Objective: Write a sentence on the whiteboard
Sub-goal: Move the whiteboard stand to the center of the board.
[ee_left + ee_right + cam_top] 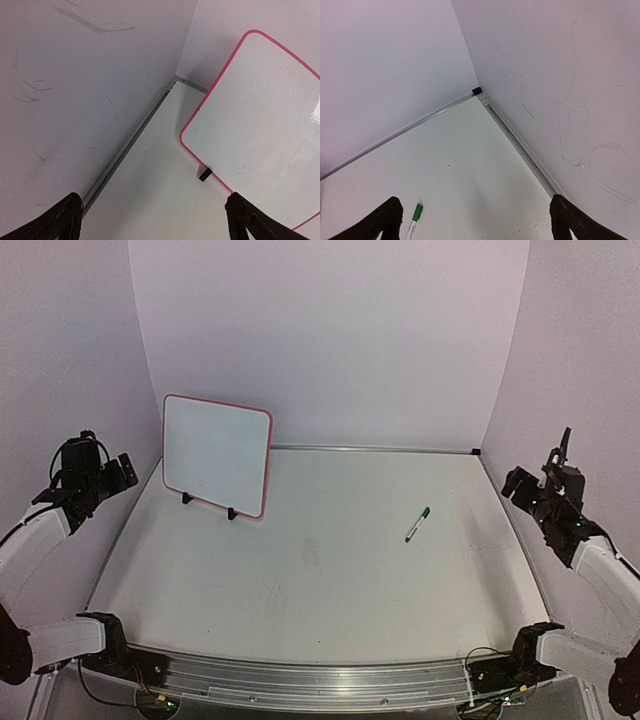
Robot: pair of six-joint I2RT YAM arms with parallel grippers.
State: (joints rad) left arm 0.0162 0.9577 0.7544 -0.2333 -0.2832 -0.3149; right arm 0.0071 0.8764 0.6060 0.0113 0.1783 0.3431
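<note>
The whiteboard [218, 454], white with a thin red frame and two black feet, stands upright at the back left of the table; it also shows in the left wrist view [260, 125]. Its face is blank: no green sentence shows on it. A marker [418, 524] with a green cap lies on the table right of centre, and its capped end shows in the right wrist view [413, 220]. My left gripper [125, 465] is open and empty, raised at the left wall. My right gripper [512, 483] is open and empty, raised at the right wall.
White walls enclose the table on the left, back and right. A metal rail [300, 675] runs along the near edge between the arm bases. A black corner piece [477, 91] sits where the back and right walls meet.
</note>
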